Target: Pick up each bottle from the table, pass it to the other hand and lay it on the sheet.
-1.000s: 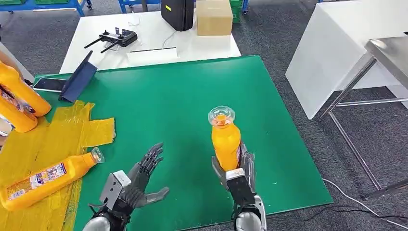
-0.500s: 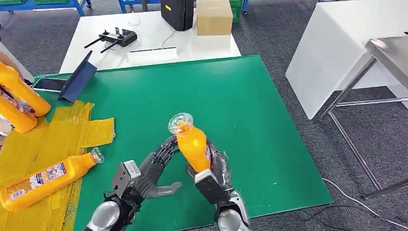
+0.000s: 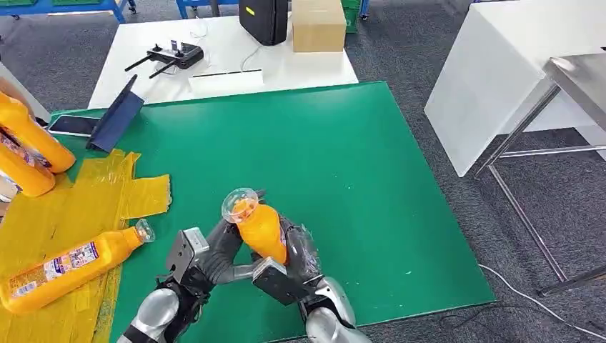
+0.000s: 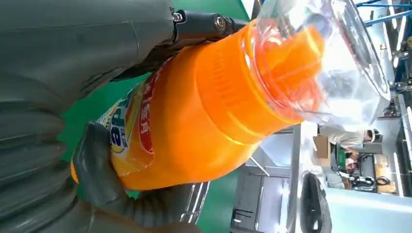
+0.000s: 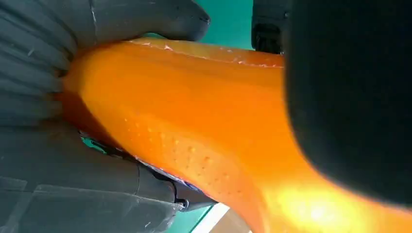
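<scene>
An orange bottle with a clear cap is tilted above the near part of the green mat. My right hand grips its lower body from the right. My left hand is held open around it at the left, fingers behind and thumb under it. In the left wrist view my right thumb presses the bottle at its label. The right wrist view has the bottle held in my right hand. A second bottle lies on the yellow sheet. Two more bottles stand at the left edge.
A dark blue stand and a phone sit at the mat's far left corner. Behind is a white table with a controller, a black case and a cardboard box. A metal table stands on the right.
My right hand has carried the bottle leftward and tilted it. My left hand, still open, is now around the bottle.
</scene>
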Controlling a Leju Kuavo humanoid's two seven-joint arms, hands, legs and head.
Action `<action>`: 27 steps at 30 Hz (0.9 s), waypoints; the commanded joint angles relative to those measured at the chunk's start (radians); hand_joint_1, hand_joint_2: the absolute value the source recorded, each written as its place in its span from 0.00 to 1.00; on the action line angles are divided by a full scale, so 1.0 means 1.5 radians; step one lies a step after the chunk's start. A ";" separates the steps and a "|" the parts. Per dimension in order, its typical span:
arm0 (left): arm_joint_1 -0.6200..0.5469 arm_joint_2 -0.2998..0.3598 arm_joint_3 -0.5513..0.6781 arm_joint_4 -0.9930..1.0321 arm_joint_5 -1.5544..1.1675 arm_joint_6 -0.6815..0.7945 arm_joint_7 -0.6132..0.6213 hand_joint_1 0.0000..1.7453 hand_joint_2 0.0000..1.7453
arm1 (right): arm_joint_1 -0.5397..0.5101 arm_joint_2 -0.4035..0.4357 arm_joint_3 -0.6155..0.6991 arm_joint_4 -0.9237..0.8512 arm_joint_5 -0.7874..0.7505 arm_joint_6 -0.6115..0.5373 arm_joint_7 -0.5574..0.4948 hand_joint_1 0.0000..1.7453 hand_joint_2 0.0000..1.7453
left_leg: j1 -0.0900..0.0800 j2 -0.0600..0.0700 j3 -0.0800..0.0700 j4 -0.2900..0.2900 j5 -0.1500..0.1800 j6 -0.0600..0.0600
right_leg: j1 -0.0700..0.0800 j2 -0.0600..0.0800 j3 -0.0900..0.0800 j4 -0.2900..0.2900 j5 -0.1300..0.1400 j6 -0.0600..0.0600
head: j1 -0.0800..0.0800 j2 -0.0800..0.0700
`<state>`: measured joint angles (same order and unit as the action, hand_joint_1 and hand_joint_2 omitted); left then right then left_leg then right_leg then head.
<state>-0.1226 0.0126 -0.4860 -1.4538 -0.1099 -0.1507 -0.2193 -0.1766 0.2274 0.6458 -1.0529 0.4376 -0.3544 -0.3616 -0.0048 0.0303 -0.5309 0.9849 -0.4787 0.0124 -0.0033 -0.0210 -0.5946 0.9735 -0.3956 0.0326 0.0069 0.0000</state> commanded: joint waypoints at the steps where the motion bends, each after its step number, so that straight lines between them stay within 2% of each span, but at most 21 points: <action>1: -0.036 -0.013 -0.065 0.052 -0.001 0.000 0.006 0.00 1.00 | -0.055 0.001 0.112 0.069 0.035 0.008 0.002 1.00 1.00 | 0.001 -0.002 0.002 0.000 -0.001 -0.001 | 0.000 0.001 0.002 0.000 -0.001 0.000 | 0.000 0.000; 6: -0.040 -0.023 -0.064 0.059 -0.018 0.028 0.006 0.00 1.00 | -0.058 -0.006 0.145 0.072 0.045 0.003 0.021 1.00 1.00 | 0.001 -0.002 0.002 0.000 -0.001 -0.001 | 0.001 0.001 0.002 0.000 -0.001 0.000 | 0.000 0.000; 11: -0.041 -0.021 -0.062 0.037 -0.022 0.031 0.003 0.00 1.00 | -0.048 -0.019 0.134 0.052 0.040 -0.003 0.026 1.00 1.00 | 0.001 -0.003 0.001 0.000 -0.001 -0.001 | 0.001 -0.001 0.002 0.000 -0.001 0.000 | -0.001 0.000; 12: -0.041 -0.022 -0.062 0.038 -0.022 0.031 0.003 0.06 1.00 | -0.049 -0.020 0.134 0.051 0.040 -0.003 0.026 1.00 1.00 | 0.001 -0.003 0.002 0.000 -0.001 -0.001 | 0.001 0.000 0.002 -0.001 -0.001 0.000 | 0.000 0.000; 13: -0.043 -0.025 -0.066 0.043 -0.023 0.030 0.004 0.34 1.00 | -0.049 -0.020 0.134 0.047 0.040 -0.001 0.026 1.00 1.00 | 0.002 -0.004 0.002 0.001 -0.001 -0.001 | 0.001 -0.001 0.003 -0.001 -0.001 0.000 | 0.000 0.000; 14: -0.043 -0.027 -0.069 0.045 -0.026 0.030 0.003 0.44 1.00 | -0.049 -0.020 0.134 0.046 0.040 0.000 0.026 1.00 1.00 | 0.001 -0.004 0.001 0.000 -0.001 -0.001 | 0.001 -0.001 0.002 0.000 -0.001 0.000 | 0.000 0.000; 15: -0.043 -0.028 -0.071 0.046 -0.026 0.030 0.003 0.93 1.00 | -0.049 -0.020 0.134 0.045 0.040 0.000 0.027 1.00 1.00 | 0.000 -0.002 0.000 0.000 0.000 0.000 | 0.000 -0.001 0.001 0.000 0.000 0.000 | 0.000 0.000; 16: -0.043 -0.028 -0.071 0.046 -0.026 0.030 0.003 1.00 1.00 | -0.049 -0.020 0.134 0.045 0.040 0.000 0.027 1.00 1.00 | 0.001 -0.003 0.001 0.000 0.000 0.000 | 0.001 -0.001 0.001 0.000 -0.001 0.000 | 0.000 0.000; 27: -0.043 -0.030 -0.069 0.047 -0.026 0.037 -0.003 1.00 1.00 | -0.049 -0.019 0.129 0.043 0.040 -0.005 0.033 1.00 1.00 | 0.001 -0.004 0.001 0.001 -0.001 -0.001 | 0.001 -0.001 0.002 0.000 -0.001 0.000 | 0.000 0.000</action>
<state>-0.1455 0.0092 -0.4955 -1.4305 -0.1453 -0.0851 -0.2205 -0.2157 0.2125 0.7538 -1.0185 0.4845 -0.3666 -0.3193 -0.0048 0.0308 -0.5309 0.9851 -0.4787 0.0124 -0.0029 -0.0208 -0.5954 0.9734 -0.3956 0.0326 0.0065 0.0000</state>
